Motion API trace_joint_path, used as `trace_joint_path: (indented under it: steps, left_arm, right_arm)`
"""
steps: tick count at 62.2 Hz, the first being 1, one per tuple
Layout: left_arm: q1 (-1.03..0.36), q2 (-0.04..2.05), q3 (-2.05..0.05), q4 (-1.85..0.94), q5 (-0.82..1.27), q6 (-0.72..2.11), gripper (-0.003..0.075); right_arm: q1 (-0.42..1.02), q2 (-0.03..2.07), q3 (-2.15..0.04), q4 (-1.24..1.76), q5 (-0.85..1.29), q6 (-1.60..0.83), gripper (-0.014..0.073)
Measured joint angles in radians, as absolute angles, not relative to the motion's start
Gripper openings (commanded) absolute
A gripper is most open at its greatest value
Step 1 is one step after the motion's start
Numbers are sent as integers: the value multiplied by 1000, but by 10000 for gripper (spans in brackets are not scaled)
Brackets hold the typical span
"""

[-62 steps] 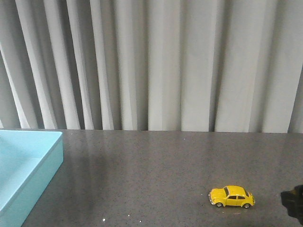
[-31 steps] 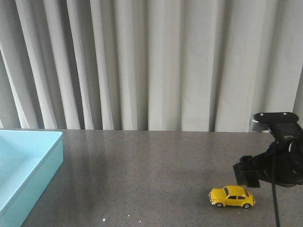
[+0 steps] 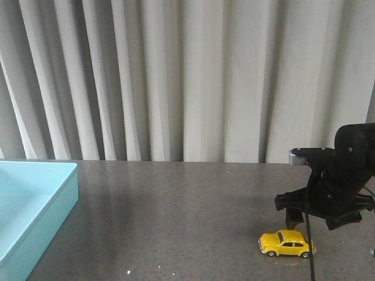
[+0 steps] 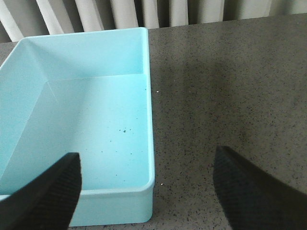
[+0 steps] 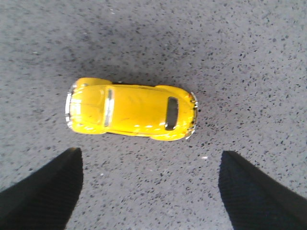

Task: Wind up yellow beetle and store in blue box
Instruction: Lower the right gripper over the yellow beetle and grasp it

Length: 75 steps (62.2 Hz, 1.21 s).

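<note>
Right hand [image 5: 148,191] hangs spread above the yellow beetle [image 5: 130,113]; untouched.

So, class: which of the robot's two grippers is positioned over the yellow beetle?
The right gripper: its open fingers frame the yellow beetle, while the left gripper hangs by the blue box.

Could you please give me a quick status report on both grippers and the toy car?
Right gripper open, above toy car. Left gripper open, empty, by blue box. Car on table, untouched. Nothing in the way.
</note>
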State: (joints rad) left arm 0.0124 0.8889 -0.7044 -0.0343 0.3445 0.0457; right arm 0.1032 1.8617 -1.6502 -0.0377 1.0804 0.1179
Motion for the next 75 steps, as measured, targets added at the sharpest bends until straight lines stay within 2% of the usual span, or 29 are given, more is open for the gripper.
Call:
trace_joint_path:
  steps: [27, 75]
  left_arm:
    - [12, 889, -704, -39, 340, 46, 555]
    - [12, 889, -704, -39, 347, 46, 556]
  right_arm:
    - [101, 1988, -1709, -8, 1068, 88, 582]
    - [101, 2057, -1717, 42, 1015, 66, 582]
